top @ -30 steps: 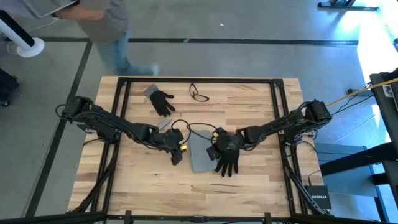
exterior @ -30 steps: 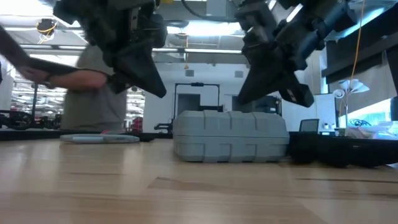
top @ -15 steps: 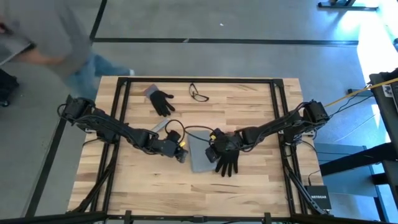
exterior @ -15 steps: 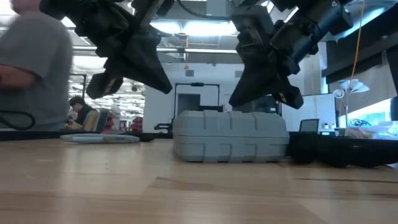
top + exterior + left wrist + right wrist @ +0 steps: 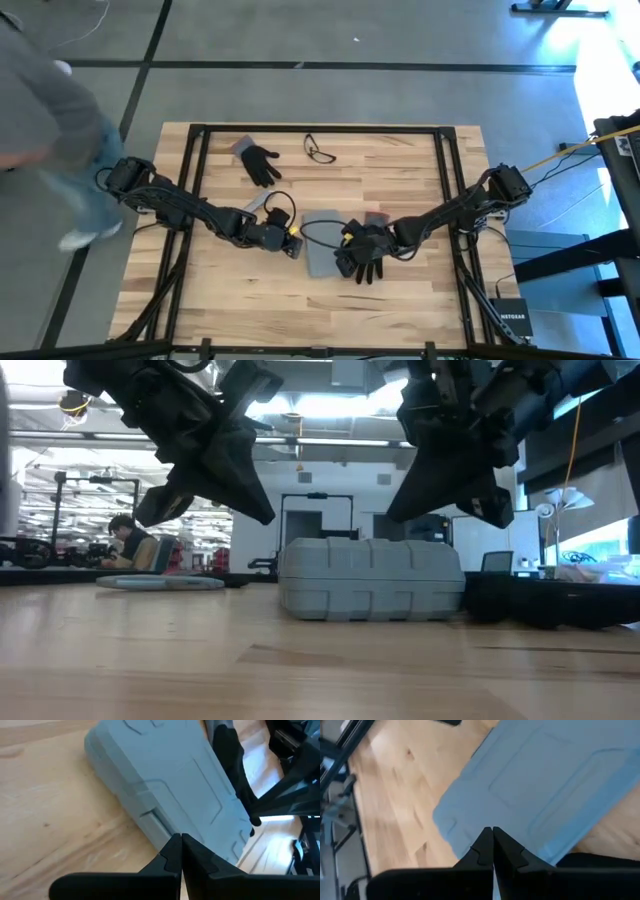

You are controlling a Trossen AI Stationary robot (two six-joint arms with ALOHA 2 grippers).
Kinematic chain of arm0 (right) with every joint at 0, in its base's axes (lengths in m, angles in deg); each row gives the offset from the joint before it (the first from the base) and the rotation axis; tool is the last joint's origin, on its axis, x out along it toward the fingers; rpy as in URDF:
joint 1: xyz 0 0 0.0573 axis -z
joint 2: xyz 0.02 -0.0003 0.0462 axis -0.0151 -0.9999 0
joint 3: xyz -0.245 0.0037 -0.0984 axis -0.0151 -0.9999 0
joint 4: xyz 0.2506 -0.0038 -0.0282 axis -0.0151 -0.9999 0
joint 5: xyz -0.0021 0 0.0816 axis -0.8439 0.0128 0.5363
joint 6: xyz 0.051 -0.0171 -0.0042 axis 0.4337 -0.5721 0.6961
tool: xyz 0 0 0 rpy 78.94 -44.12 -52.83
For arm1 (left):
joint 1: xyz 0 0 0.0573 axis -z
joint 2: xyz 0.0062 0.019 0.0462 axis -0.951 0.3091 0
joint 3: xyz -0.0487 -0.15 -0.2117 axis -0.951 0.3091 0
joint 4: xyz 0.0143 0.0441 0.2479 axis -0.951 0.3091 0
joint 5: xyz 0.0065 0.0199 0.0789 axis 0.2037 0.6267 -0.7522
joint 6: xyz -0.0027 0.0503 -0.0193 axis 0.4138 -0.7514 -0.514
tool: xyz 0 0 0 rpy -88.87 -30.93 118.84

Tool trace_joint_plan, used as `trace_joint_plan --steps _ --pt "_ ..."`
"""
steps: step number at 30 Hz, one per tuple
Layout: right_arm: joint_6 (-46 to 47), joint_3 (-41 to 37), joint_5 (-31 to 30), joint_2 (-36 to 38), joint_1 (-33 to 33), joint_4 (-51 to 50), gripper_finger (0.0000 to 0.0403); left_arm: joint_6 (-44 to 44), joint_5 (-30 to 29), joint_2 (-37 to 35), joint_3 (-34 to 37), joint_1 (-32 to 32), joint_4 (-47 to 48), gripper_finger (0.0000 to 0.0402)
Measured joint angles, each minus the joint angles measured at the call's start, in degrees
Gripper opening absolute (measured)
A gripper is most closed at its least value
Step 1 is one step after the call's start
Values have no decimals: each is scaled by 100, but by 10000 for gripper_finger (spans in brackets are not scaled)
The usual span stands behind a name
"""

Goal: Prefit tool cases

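Wooden table [image 5: 240, 290] carrying a closed case [image 5: 370, 580], both arms hovering above it.
Left gripper [image 5: 177, 845] and right gripper [image 5: 492, 837] are hanging pinched together, empty, flanking the lid, likely lining up to open it.

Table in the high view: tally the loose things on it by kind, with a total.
Tool case: 1, blue-grey, closed, at mid-table.
Black gloves: 2, one near the far edge, one at the case's right side.
Glasses: 1.
Small grey bar: 1.
Total: 5.
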Motion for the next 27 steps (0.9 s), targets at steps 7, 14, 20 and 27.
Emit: trace_joint_plan --steps 7,14,20,27 --pt "191 -4 -56 -115 0 -77 0 -52 7 2 0 92 204 0" --pt "312 -7 -6 -139 0 -70 0 38 17 7 0 220 479 0" --pt "358 -2 2 -270 11 -35 0 179 17 7 0 317 572 0" --pt "725 15 -42 -482 15 351 0 216 16 7 0 474 582 0"
